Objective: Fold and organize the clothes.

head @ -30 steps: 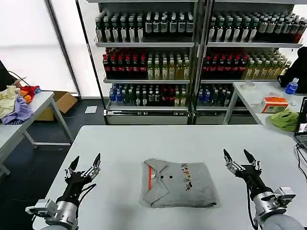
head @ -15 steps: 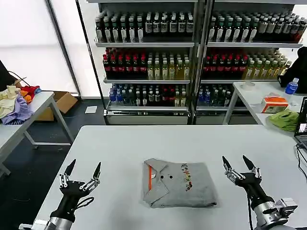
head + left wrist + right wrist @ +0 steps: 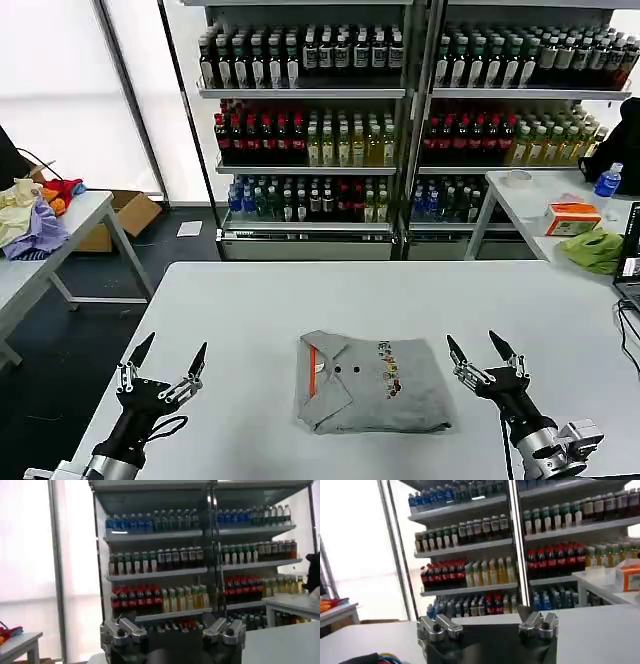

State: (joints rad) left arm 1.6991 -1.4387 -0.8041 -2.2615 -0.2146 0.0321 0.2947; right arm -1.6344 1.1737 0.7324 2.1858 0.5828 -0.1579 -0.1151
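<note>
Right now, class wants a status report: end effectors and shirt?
Left end effector open, right end effector open, flanking. Grey shirt folded on table. Nothing obstructing.

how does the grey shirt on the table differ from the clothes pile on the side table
The grey polo shirt is folded into a neat, flat rectangle; the clothes pile is a crumpled heap. The shirt is one grey garment with an orange-red placket; the pile mixes yellow, purple and red pieces. Both rest on light tabletops.
</note>
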